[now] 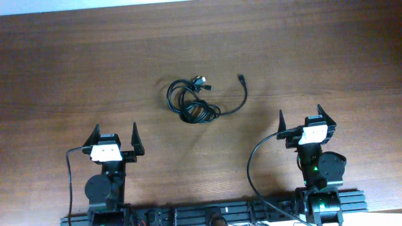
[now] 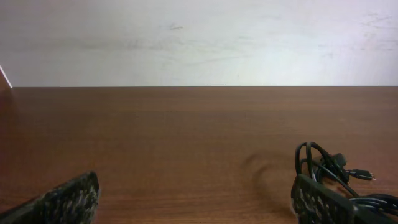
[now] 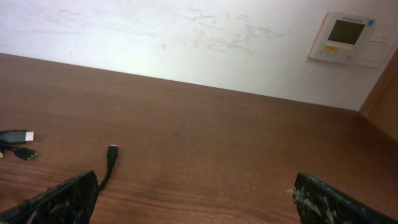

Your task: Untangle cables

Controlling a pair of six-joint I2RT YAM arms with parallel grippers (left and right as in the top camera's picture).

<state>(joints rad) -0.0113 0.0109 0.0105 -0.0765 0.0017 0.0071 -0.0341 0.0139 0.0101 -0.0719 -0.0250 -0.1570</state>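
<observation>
Both claws are held well above the brown table (image 1: 94, 56) with their jaws spread wide apart, and neither is touching or holding anything. The left claw (image 1: 115, 130) has bare wood between its two fingers (image 2: 74, 196); the cables (image 1: 191, 102) lie ahead of it and off to its right. In the left wrist view the dark loops rise just beyond its right finger, partly hidden by it. The right claw (image 1: 301, 114) faces the far edge of the table, and the same bundle lies ahead of it and to its left, well clear of its fingertips. The cables are a loose coil of thin black cord, several loops lying over one another. Which strand crosses over which cannot be made out from above. A small cluster of connectors (image 1: 202, 81) lies at the coil's far side, one of them with a pale tip. One strand leaves the coil and curves out toward the right claw, ending in a small dark plug (image 1: 240, 78). In the right wrist view this plug lies flat on the wood a little ahead of that claw's left finger, not touching it. Beyond the table stands a pale wall (image 3: 186, 37), and a wall panel (image 3: 346, 38) with a small screen is mounted ahead of the right claw, to its right.
</observation>
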